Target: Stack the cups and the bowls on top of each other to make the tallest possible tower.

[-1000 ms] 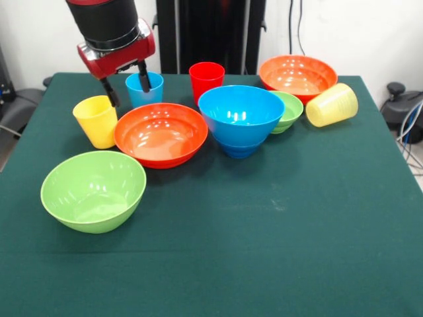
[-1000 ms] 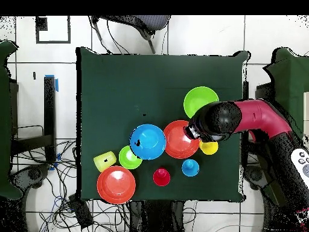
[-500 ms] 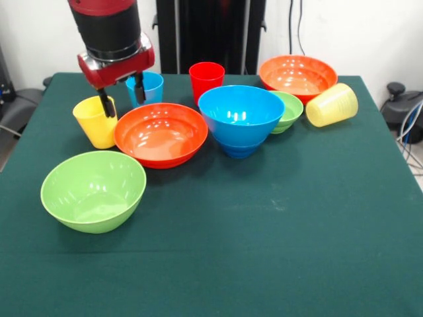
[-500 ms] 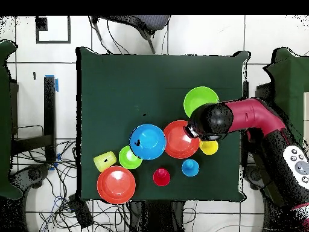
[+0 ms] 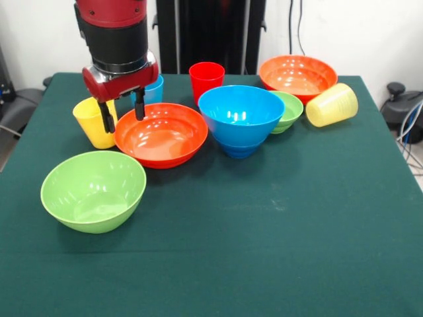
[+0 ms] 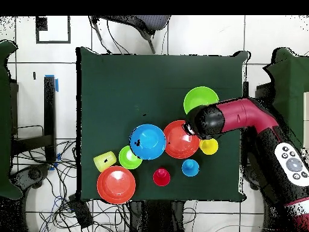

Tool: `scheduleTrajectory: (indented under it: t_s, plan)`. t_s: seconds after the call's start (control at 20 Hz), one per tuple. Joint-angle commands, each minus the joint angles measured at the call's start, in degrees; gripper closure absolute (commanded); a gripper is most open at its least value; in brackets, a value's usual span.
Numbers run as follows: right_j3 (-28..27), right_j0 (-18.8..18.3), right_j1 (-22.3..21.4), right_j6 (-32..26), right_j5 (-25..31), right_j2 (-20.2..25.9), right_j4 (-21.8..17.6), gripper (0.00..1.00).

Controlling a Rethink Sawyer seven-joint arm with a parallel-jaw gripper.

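The arm [image 5: 115, 30] is a thick cylinder, red above and glossy black below, ending in a red block hand [image 5: 122, 115] with two slim black fingers [image 5: 106, 117].

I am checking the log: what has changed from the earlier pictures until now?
The open gripper moved down and toward the camera and now hovers above the rim of the near orange-red bowl, beside the yellow cup. It holds nothing. The cups and bowls have not moved.

Glossy plastic bowls [image 5: 160, 134] (cups [image 5: 207, 78] too) on matt green cloth [image 5: 277, 231].
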Motion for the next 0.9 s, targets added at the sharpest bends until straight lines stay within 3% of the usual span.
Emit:
scheduleTrajectory:
  t_s: [0.05, 0.35, 0.5, 0.7, 0.9]
  plan:
    - [-1.3, 2.92, 2.48, -6.69, -3.02, -4.59, -4.43, 0.0]
    - [-0.44, 2.31, 2.68, -7.27, -1.13, -3.55, -0.37, 0.0]
    - [1.8, 1.22, 3.67, -8.47, -1.56, 0.72, 5.6, 0.0]
    - [2.87, 1.56, 5.97, -7.72, -3.98, 3.99, 10.6, 0.0]
    - [3.76, 0.93, 7.3, -14.02, -5.91, 7.56, 11.5, 0.0]
